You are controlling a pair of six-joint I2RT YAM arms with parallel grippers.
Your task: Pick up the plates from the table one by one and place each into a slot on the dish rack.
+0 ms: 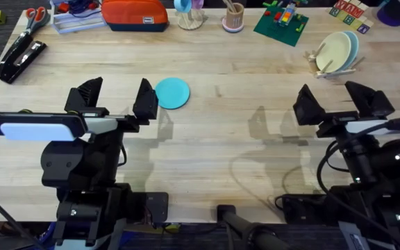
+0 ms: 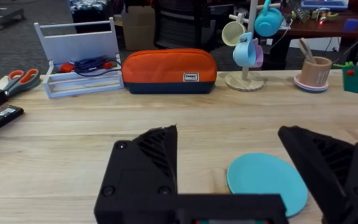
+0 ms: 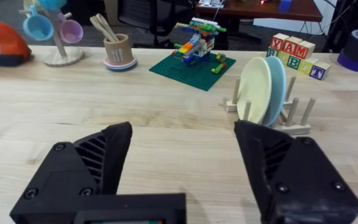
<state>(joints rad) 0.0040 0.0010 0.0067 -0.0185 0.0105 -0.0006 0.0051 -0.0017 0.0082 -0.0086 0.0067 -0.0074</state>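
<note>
While the turquoise plate (image 1: 171, 92) lies flat on the table (image 1: 214, 146) just beside the left gripper (image 1: 116, 99), both claws are wide apart. It may slide away, because it is thin. The dish rack (image 1: 334, 64) already holds two plates.

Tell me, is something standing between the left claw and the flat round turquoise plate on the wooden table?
Nothing visible does. The flat round turquoise plastic plate lies flat on bare light-wood table, just beyond the open left claw, slightly toward its right finger.
</note>
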